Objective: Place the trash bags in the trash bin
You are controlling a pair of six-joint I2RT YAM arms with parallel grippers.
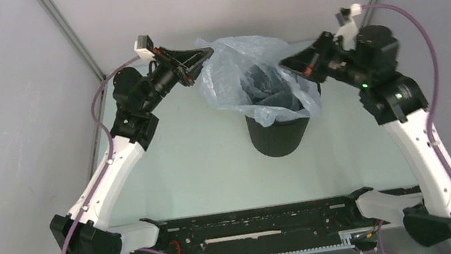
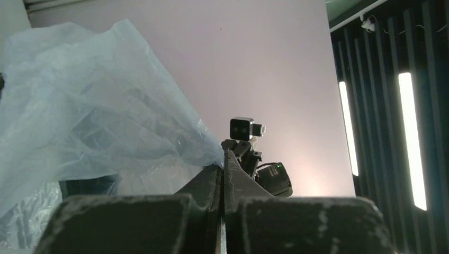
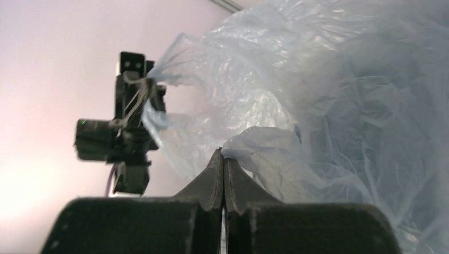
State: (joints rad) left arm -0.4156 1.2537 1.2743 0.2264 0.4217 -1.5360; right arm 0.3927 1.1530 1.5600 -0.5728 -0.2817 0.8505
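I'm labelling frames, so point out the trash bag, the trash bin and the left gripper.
trash bag (image 1: 227,66), top view, raised left side
trash bin (image 1: 278,139), top view, front wall
left gripper (image 1: 208,53), top view, shut fingertips

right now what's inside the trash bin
The trash bag hangs into the trash bin; the rest billows above its rim, pinched by the left pincer and right pincer. The bin's floor and anything under the film are covered.

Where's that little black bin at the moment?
In the top view, the trash bin stands just right of centre; the left hand and right hand hold the trash bag over its mouth.
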